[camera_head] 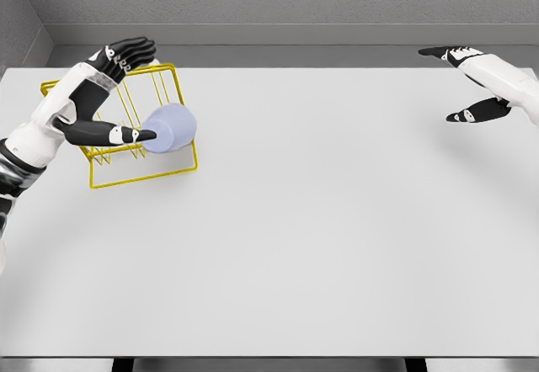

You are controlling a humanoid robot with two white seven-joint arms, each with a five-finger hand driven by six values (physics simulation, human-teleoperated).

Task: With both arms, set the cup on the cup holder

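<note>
Table (278,254) edge sits closest, all white. Up left, the left hand (105,94) is spread around the pale blue cup (171,128), thumb touching its side, other fingers up over the yellow wire rack (143,170). Can't tell if it's actually gripping. Cup lies tilted on the rack; probably light, smooth, slippery, so grab around the body. Right hand (476,82) hangs open far right, arm cut off.

Light is even and soft over the white table (320,237), bright with no glare. Shadows are faint: pale smudges on the table below both arms. The render is sharp throughout, near and far, with straight edges.
</note>
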